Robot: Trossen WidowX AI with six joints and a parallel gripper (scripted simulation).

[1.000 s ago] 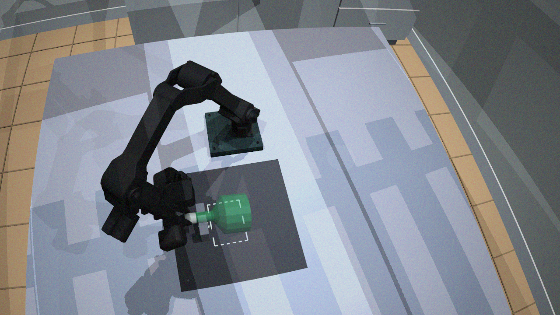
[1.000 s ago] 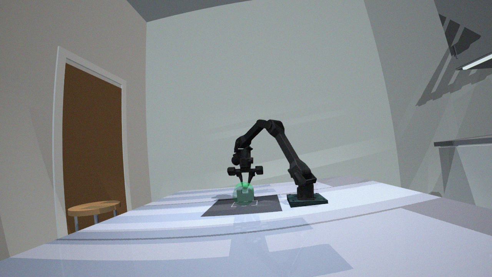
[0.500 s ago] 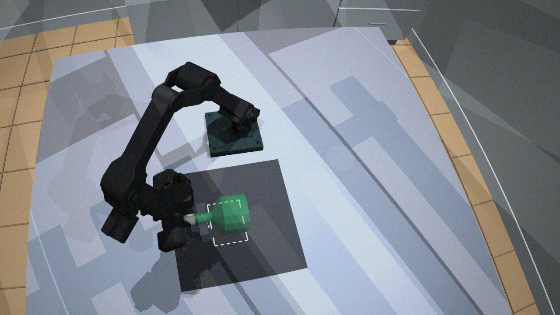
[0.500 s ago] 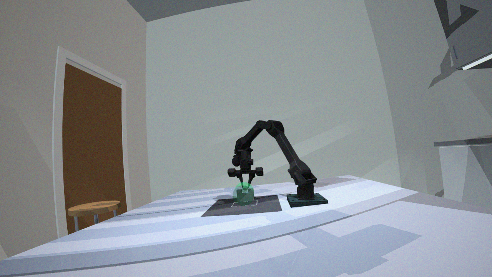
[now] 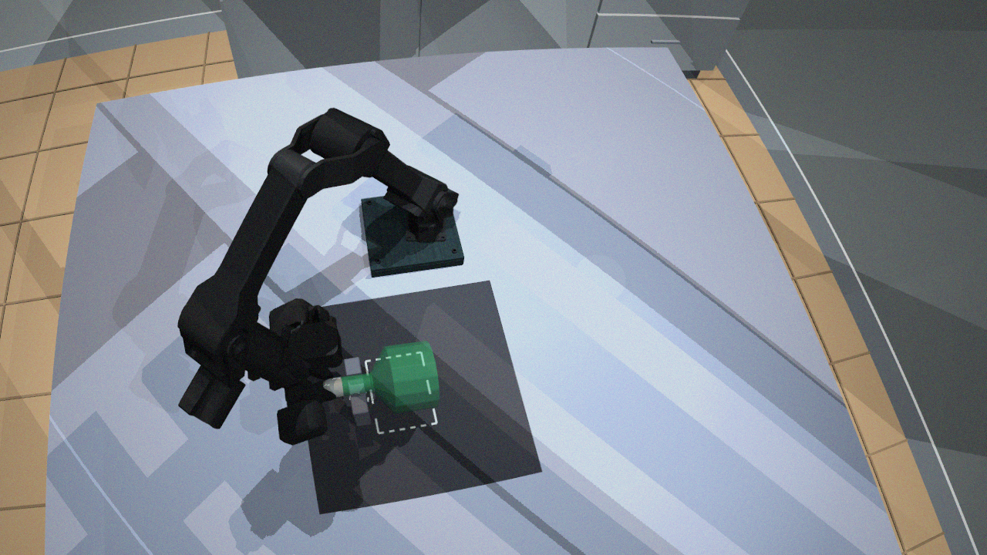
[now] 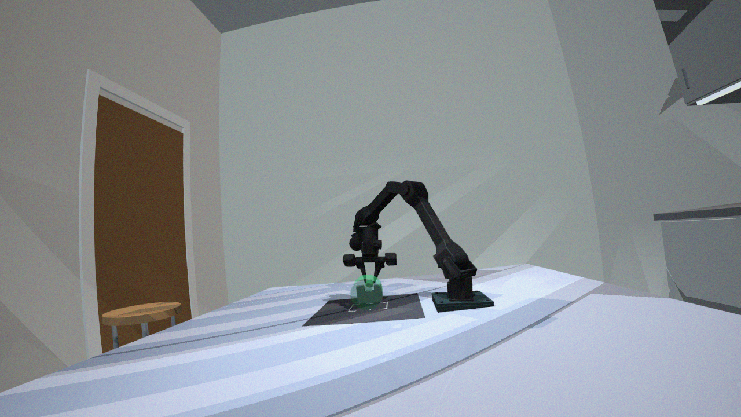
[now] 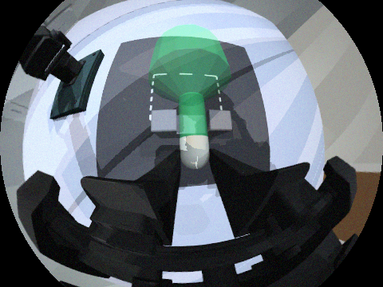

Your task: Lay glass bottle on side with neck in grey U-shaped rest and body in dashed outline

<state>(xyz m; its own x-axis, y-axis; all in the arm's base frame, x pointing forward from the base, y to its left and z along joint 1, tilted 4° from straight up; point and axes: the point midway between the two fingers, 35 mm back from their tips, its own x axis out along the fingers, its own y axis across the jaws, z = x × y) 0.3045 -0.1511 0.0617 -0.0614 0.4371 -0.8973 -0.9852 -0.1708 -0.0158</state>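
Matte black and angular, the end effector (image 5: 329, 386) (image 6: 370, 282) (image 7: 194, 153) has its two tapering fingers part-way open and closed on the capped end of the glass bottle (image 5: 410, 376) (image 6: 365, 292) (image 7: 189, 68). Its tips narrow to wedges on either side of the rounded, off-white cap (image 5: 333, 385) (image 7: 195, 149).

Translucent green, the bottle lies on its side, with a broad, faceted body, a cone-like shoulder and a slim, straight neck (image 5: 355, 384) (image 7: 193, 113). From above, the neck runs between the blocky grey prongs of the U-shaped rest (image 5: 352, 365) (image 7: 163, 120); whether it touches them cannot be told.

Seen from the top, the body overlaps the white dashed outline (image 5: 378, 432) (image 7: 155, 75), reaching past its far end and one long side. How close the glass is to the flat, charcoal mat (image 5: 483, 428) (image 6: 404, 311) (image 7: 116, 92) is unclear.

Beyond the mat's edge, the black, jointed arm (image 5: 258, 241) (image 6: 432, 220) stands on a square, dark teal base plate (image 5: 375, 267) (image 6: 440, 306) (image 7: 60, 112), with small round holes near its corners. Pale blue-grey and smooth, the table (image 5: 621, 414) (image 6: 518, 362) (image 7: 40, 139) carries angular bands of light and shadow.
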